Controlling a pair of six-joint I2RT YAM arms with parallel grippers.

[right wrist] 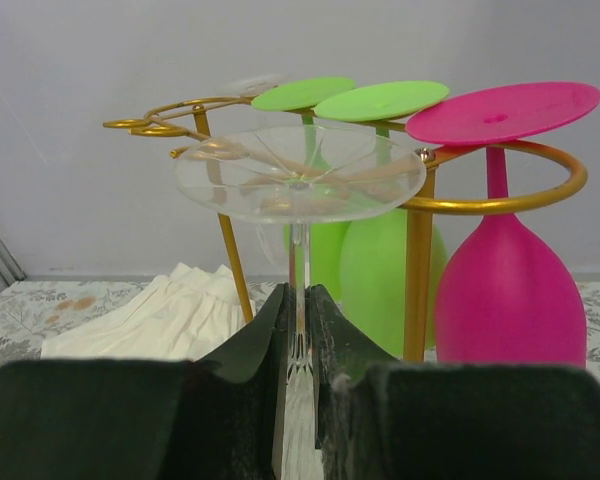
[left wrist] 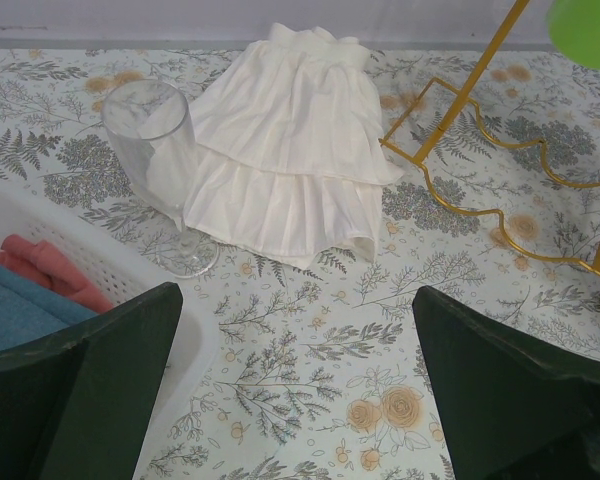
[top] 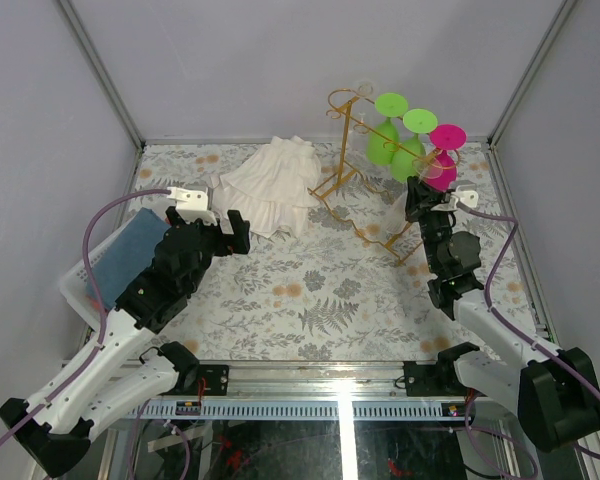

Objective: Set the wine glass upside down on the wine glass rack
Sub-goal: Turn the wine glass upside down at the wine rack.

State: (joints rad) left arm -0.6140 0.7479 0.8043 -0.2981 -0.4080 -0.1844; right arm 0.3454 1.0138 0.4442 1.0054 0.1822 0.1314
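My right gripper (right wrist: pixel 300 310) is shut on the stem of a clear wine glass (right wrist: pixel 300 172), held upside down with its round foot uppermost. The foot sits level with the top rails of the gold wine glass rack (right wrist: pixel 417 260), just in front of them. From above, the right gripper (top: pixel 420 195) is at the rack's (top: pixel 352 180) near right side, and the clear bowl (top: pixel 400 212) hangs below it. My left gripper (left wrist: pixel 298 300) stands open over the patterned table, with nothing between its fingers. A second clear glass (left wrist: pixel 160 150) stands upright ahead of it on the left.
Two green glasses (right wrist: pixel 380 270) and a pink glass (right wrist: pixel 505 290) hang upside down on the rack. A white pleated cloth (top: pixel 270 185) lies at the back centre. A white basket (top: pixel 85 275) with blue and red cloths sits at the left edge.
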